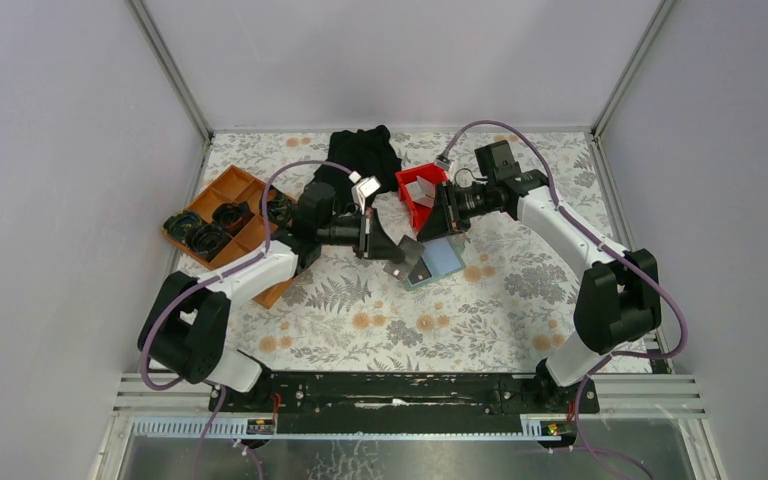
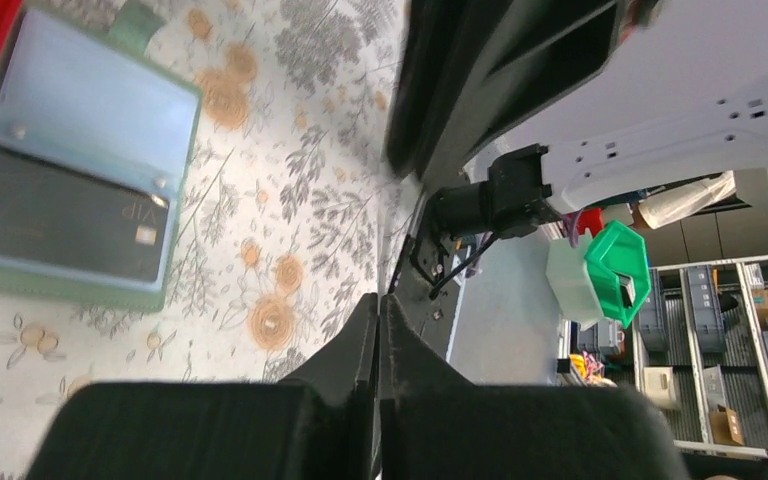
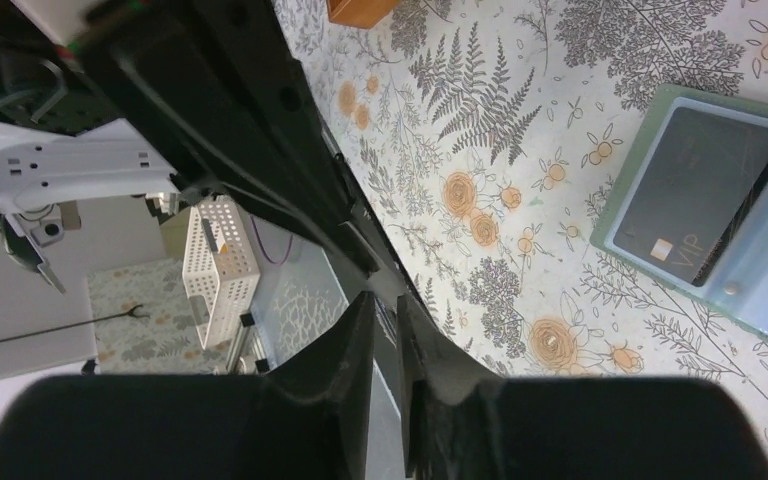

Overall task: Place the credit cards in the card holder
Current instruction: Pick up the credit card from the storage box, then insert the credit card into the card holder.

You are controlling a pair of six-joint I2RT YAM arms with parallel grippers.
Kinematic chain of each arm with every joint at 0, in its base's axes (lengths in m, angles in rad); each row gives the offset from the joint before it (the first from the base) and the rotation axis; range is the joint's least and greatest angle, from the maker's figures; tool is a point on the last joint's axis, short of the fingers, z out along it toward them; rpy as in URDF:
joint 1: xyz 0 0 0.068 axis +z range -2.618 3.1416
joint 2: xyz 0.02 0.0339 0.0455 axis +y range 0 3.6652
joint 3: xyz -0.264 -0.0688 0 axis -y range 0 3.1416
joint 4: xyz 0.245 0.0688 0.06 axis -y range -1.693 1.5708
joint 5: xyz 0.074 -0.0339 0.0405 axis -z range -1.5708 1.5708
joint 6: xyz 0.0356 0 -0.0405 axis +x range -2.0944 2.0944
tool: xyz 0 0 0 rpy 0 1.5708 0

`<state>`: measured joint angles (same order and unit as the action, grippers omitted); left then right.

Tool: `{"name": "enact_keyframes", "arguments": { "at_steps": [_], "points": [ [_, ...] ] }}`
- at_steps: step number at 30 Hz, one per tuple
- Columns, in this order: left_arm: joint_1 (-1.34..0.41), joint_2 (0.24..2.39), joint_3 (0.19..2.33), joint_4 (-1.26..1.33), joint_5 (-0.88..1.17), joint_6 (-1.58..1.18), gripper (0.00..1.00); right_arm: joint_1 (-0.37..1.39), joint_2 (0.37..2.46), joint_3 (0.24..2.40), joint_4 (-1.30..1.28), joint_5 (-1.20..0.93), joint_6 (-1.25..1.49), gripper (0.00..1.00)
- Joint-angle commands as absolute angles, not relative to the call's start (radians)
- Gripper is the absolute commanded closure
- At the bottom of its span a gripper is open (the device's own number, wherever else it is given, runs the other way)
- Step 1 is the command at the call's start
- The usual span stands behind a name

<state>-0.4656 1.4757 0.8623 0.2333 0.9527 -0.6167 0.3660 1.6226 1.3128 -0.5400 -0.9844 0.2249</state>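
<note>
In the top view the left arm (image 1: 250, 275) rises from its base at the lower left, folds at the elbow and stretches rightward to the middle of the frame. The right arm (image 1: 570, 225) climbs from the lower right, bends at a dark elbow and reaches leftward, so the two wrists nearly meet at the centre.

The left gripper (image 2: 378, 300) has its fingers pressed flat together with a thin card between them, hanging above the floral table (image 1: 460, 330). The right gripper (image 3: 385, 298) shows a thin slit between its fingers and pinches nothing.

The card holder (image 1: 432, 263) lies unfolded on the table at the centre of the top view, just below both wrists. It sits at the upper left of the left wrist view and at the right edge of the right wrist view. A dark card (image 2: 65, 225) marked VIP is tucked in one of its slots.

White cards (image 1: 422, 192) stand in the red bin (image 1: 408, 180), just above the holder. An orange tray (image 1: 225, 225) sits at the left.
</note>
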Motion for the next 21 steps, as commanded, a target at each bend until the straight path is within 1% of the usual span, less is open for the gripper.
{"name": "enact_keyframes", "arguments": {
  "at_steps": [1,4,8,13,16,21],
  "points": [
    [-0.468,1.471,0.762,0.329,0.838,-0.706,1.0,0.352,1.613,1.344,-0.54,-0.961,0.225,0.78],
    [-0.473,1.473,0.72,0.386,0.783,-0.751,1.0,0.352,1.617,1.342,-0.55,-0.927,0.215,0.72],
    [-0.507,1.48,0.709,0.342,0.599,-0.774,1.0,0.351,1.603,1.333,-0.548,-0.82,0.222,0.68],
    [-0.586,1.496,0.7,0.34,0.359,-0.88,1.0,0.351,1.555,1.288,-0.537,-0.502,0.254,0.68],
    [-0.649,1.531,0.728,0.339,0.254,-0.931,1.0,0.35,1.543,1.245,-0.549,-0.326,0.277,0.75],
    [-0.733,1.592,0.787,0.308,0.103,-0.995,1.0,0.354,1.579,1.211,-0.576,-0.193,0.295,0.98]
  ]
}}
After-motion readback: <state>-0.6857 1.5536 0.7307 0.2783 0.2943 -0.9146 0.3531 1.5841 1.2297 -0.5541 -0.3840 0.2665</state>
